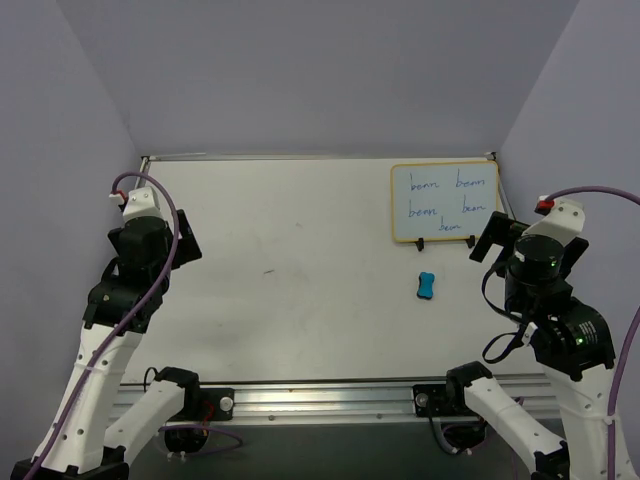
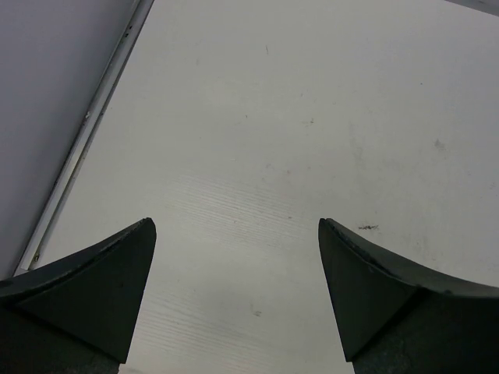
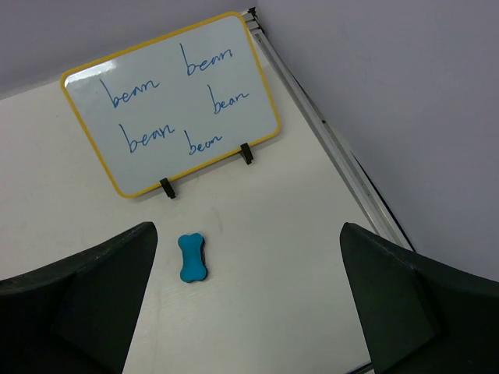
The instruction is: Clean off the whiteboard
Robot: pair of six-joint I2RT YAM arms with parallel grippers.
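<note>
While both arms hang above the table with nothing in their grasp, the whiteboard stands at the far right of the tabletop, about two o'clock from the table's middle in the overhead view. It is propped on two small black feet along its near edge. Its yellow frame surrounds a white face on which "bean" is written five times in blue.

The right gripper is close to the board's near right corner. From it, the board's middle lies at about ten o'clock. Its fingers are spread wide and hold nothing. In the right wrist view the whiteboard fills the upper left, at eleven o'clock from the gap of the right gripper, clearly apart from both fingertips.

A small blue eraser lies flat on the table just in front of the board, at six o'clock from its near edge and about eight o'clock from the right gripper. In the wrist view the eraser sits just beside the tip of the left-hand finger, between the two.

The left gripper is at the table's left side, well apart from the board, at nine o'clock of it. Its fingers are likewise spread, and the left wrist view shows only bare tabletop between the tips of the left gripper.
</note>
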